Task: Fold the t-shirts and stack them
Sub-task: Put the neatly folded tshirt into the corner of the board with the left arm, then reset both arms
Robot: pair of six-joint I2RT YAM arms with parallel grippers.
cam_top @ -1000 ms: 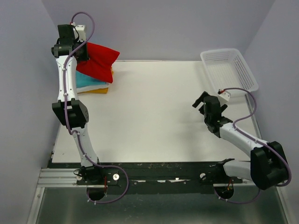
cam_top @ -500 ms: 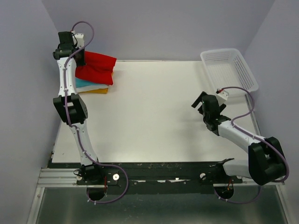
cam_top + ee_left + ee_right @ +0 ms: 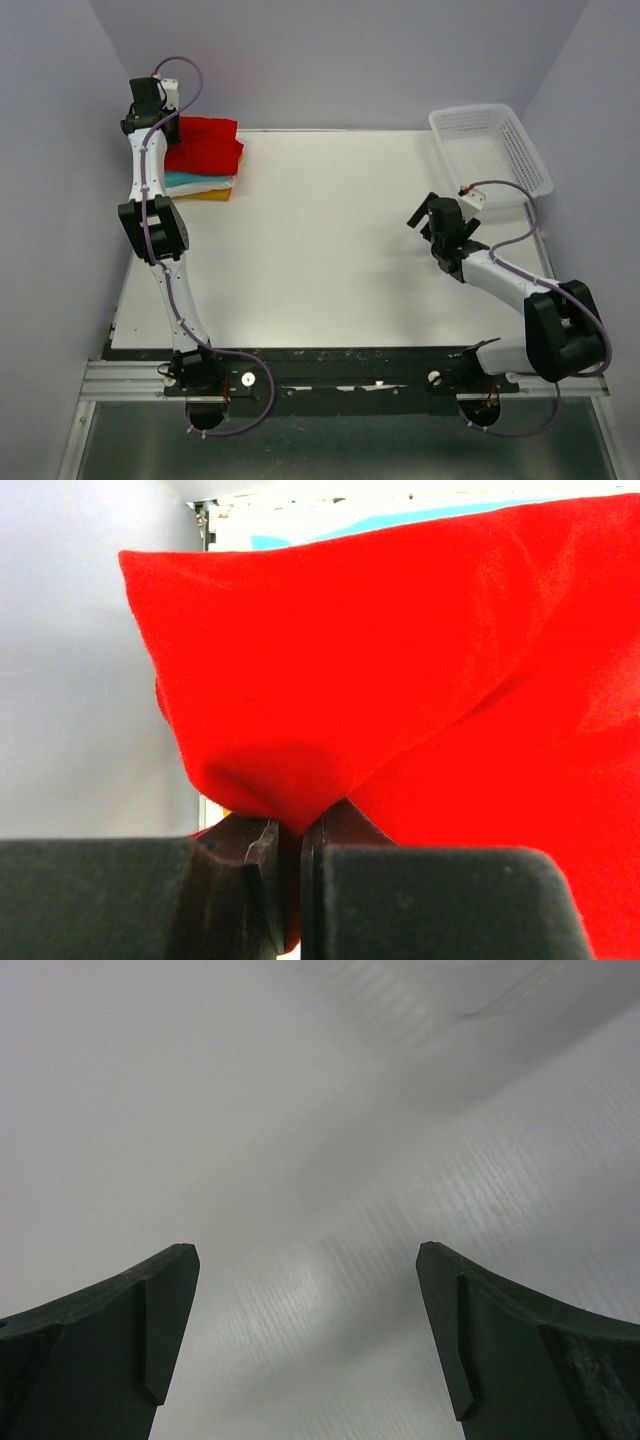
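Observation:
The folded red t-shirt (image 3: pixel 206 145) lies on top of a stack at the table's far left corner, over a turquoise shirt (image 3: pixel 190 180), a thin white layer and an orange-yellow shirt (image 3: pixel 208 194). My left gripper (image 3: pixel 172 128) is at the stack's far left edge, shut on a pinch of the red cloth (image 3: pixel 400 680), which fills the left wrist view. My right gripper (image 3: pixel 424 215) is open and empty over bare table at the right; its fingertips (image 3: pixel 160 1320) show only white surface between them.
A white plastic lattice basket (image 3: pixel 492 150) stands at the table's far right corner. The purple-grey walls close in on the left, back and right. The left arm stretches along the table's left edge (image 3: pixel 125 280).
The left gripper has carried the red shirt left and down, so it went from hanging tilted above the stack to lying flatter on it. The right gripper has shifted slightly left.

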